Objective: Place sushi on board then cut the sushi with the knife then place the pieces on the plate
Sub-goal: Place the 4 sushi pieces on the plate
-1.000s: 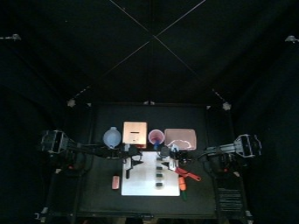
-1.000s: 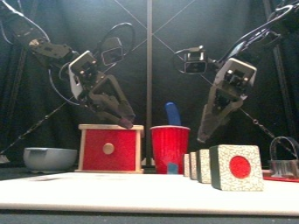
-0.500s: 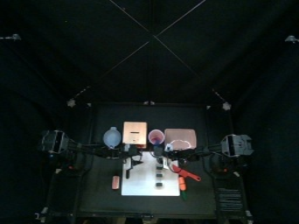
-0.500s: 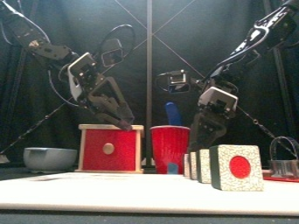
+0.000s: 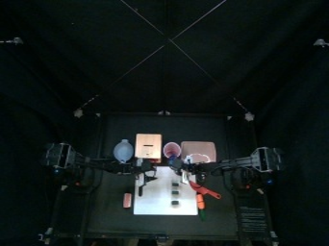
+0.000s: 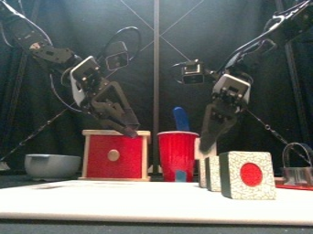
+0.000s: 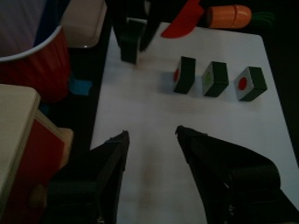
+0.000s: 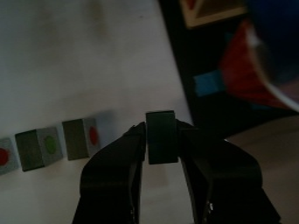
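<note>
Right fingers (image 8: pixel 121 166) clenched on one dark green toy sushi block (image 8: pixel 160 142), pinched across its two broad faces, low over the back end of the white cutting board (image 5: pixel 152 207). I cannot tell whether the block is clear of the surface. Left fingers (image 7: pixel 100 171) spread, holding nothing, hovering over the board on the side toward the pale wooden box with a red drawer front (image 6: pixel 116 155).

Three more sushi blocks (image 7: pixel 214 77) stand in a row mid-board, near one another but apart. The flat pink tray (image 5: pixel 197 151) lies just behind the board's back right corner. The red plastic cup (image 6: pixel 178 155) with the blue toy knife (image 6: pixel 180 119) stands just behind the board's back edge, between box and tray. The red toy knife (image 5: pixel 206 195) lies across the board's right edge.

My reading: cutting looks done, and the step in hand is carrying this block to the tray.
- Lift straight up first, so the block does not drag or tip the row.
- Swing back and right, staying wide of the cup.
- Lower until the block rests on the tray, then release.
- Leave the left arm still, since a drift could knock the row.
</note>
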### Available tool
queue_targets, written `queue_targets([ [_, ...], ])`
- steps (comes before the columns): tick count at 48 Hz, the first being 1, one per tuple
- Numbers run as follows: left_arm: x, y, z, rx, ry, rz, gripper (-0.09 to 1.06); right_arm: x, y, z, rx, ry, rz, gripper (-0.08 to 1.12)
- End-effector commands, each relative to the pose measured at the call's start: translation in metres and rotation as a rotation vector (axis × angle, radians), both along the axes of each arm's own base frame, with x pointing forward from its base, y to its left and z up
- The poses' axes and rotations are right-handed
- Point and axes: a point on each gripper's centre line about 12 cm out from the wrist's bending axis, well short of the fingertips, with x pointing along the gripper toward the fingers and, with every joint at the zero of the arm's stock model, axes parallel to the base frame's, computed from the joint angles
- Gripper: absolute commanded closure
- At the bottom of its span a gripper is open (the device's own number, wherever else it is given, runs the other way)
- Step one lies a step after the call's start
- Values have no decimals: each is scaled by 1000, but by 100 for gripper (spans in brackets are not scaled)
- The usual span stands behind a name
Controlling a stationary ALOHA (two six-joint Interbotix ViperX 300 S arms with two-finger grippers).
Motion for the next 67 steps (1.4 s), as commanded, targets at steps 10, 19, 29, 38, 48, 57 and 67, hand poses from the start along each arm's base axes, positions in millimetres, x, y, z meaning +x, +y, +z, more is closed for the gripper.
queue_targets([
  [10,4,1,7,3,-26,2,12,-49,-53,36,-15,-7,-219,40],
  [19,4,1,7,3,-24,2,12,-56,-89,23,3,-7,-336,37],
  [29,4,-1,7,-1,-25,-2,12,-54,-109,-16,37,67,-389,27],
  [38,4,-1,7,-2,-25,-1,12,-53,-112,-33,45,122,-393,17],
  [48,4,-1,6,-2,-21,-1,12,-59,-108,-5,28,73,-401,16],
  [57,4,-1,6,-2,-23,-1,12,-59,-84,27,39,16,-363,16],
  [67,4,-1,6,-2,-21,-1,12,-39,-24,46,85,-57,-191,16],
])
